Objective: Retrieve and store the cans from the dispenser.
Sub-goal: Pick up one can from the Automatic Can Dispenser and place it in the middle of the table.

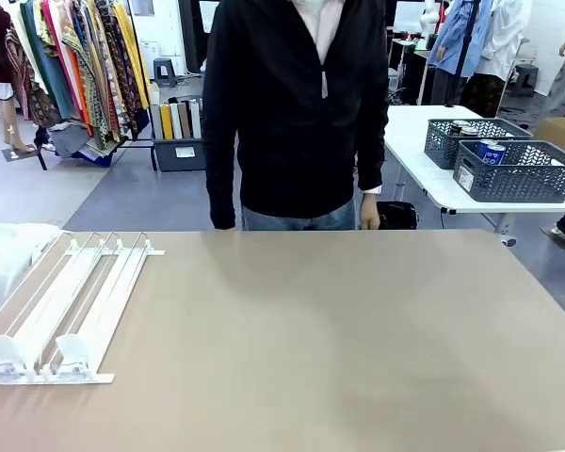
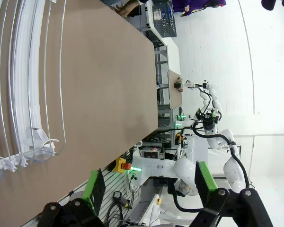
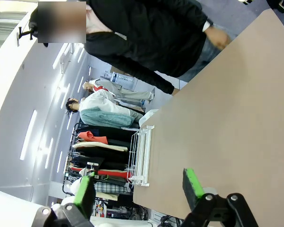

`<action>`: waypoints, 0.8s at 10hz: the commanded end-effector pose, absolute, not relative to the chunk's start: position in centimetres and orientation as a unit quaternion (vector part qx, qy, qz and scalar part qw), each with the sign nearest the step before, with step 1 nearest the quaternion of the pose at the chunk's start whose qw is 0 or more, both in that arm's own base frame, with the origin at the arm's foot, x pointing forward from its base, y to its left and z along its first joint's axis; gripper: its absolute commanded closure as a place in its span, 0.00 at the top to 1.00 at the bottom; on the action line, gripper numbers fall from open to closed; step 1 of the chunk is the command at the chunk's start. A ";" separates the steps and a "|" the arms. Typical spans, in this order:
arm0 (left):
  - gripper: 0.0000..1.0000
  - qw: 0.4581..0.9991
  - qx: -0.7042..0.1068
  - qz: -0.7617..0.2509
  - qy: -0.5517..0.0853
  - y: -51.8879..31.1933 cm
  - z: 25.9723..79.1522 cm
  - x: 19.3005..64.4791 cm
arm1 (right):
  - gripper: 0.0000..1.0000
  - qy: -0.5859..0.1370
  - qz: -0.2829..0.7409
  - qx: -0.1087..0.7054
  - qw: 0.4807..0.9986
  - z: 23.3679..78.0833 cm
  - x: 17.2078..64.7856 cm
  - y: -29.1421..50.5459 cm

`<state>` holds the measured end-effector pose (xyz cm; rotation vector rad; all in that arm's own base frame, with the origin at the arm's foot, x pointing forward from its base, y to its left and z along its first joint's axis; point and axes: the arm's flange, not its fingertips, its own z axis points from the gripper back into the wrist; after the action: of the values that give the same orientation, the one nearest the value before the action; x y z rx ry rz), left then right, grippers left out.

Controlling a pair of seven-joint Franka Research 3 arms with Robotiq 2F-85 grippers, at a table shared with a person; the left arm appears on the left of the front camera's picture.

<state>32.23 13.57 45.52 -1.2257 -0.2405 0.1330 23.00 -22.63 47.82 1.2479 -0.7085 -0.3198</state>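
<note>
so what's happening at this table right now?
Nothing is being handled yet. The white dispenser lies on the robot's left side of the table, its lanes holding no cans. A person stands at the far edge, arms down. The left pincer and right pincer both hang open above the table, holding nothing. Cans sit in a grey basket on a table behind.

Left gripper [image 2: 149, 187] and right gripper [image 3: 139, 191]: jaws apparently spread, empty.

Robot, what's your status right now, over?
Left hand open, right hand open, both empty. Dispenser holds no cans. Person stands across the table.
</note>
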 end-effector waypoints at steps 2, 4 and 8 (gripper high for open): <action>1.00 0.809 -0.574 0.064 -0.106 13.5 45.7 32.0 | 1.00 -0.338 -0.140 0.574 0.732 48.0 23.3 -22.5; 1.00 0.809 -0.574 0.064 -0.106 13.5 45.7 32.0 | 1.00 -0.338 -0.140 0.574 0.732 48.0 23.3 -22.5; 1.00 0.809 -0.574 0.064 -0.106 13.5 45.7 32.0 | 1.00 -0.338 -0.140 0.574 0.732 48.0 23.3 -22.5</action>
<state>32.23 13.57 45.52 -1.2257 -0.2405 0.1330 23.00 -22.63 47.82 1.2479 -0.7085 -0.3198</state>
